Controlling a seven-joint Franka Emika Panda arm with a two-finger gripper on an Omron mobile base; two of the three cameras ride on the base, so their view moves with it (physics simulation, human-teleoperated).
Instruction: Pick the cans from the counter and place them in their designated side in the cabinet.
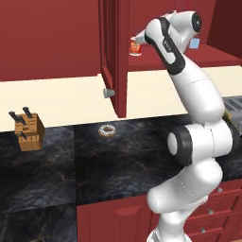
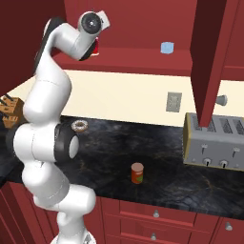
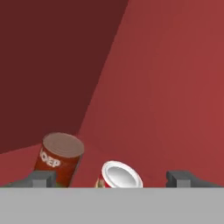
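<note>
The gripper [image 3: 111, 178] was up inside the dark red cabinet [image 1: 115, 56], jaws spread wide apart, clamped on nothing. On the cabinet's smooth red shelf stood two small cylinders, both by the gripper: a maroon-brown can [image 3: 60, 159] w/ white lettering and, beside it, a bright red can [image 3: 120, 175] w/ a pale glossy top (between the finger tips, untouched). A third red can [image 2: 137, 173] stood upright below the cabinet on the black gold-veined counter [image 2: 171, 181], near the boxy metal toaster [image 2: 214, 140].

The light was even and bright, with no glare. The black bench [image 1: 56, 175] kept a soft shine. Inside the cabinet [image 3: 175, 87], one wall was darker. Edges looked slightly coarse, undistorted.
</note>
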